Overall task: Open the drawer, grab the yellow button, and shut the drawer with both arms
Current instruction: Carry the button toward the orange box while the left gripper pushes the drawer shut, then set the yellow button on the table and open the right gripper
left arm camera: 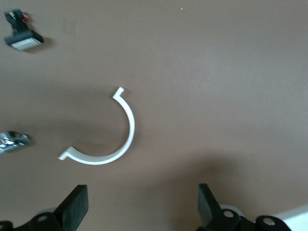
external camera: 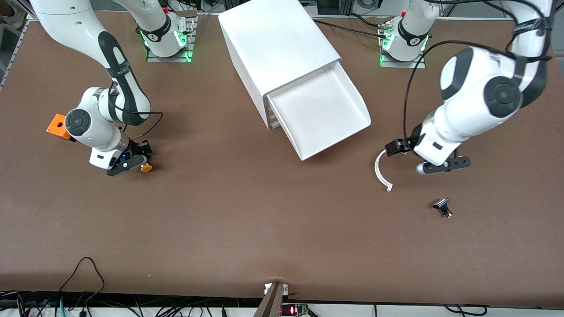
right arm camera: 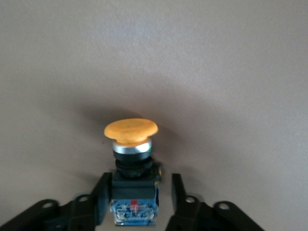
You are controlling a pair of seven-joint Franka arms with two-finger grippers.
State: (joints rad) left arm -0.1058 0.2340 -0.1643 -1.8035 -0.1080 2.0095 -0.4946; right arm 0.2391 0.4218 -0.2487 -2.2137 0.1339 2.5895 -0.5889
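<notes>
Button (right arm camera: 131, 132): on the desk (external camera: 246, 220) toward the right arm's end, orange cap pointing away from the end effector, black-and-blue body lying between the right end effector's fingers.
Right end effector (external camera: 132, 160): low at the desk, straddling the button's body; in the right wrist view one finger lies against the body and a gap shows at the other, so the fingers are partly parted and I cannot tell whether they grip.
Drawer (external camera: 319, 112): topmost of the white cabinet (external camera: 277, 48), pulled well out, tray bare inside.
Left end effector (left arm camera: 142, 207): hovering high over the desk at the left arm's end, fingers spread wide, nothing between them.
White curved strip (external camera: 381, 169): flat on the desk just beside the left end effector.
Small black-and-silver part (external camera: 443, 208): on the desk, nearer the front camera than the strip.
Orange square box (external camera: 58, 126): on the desk beside the right arm's wrist, partly hidden by it.
</notes>
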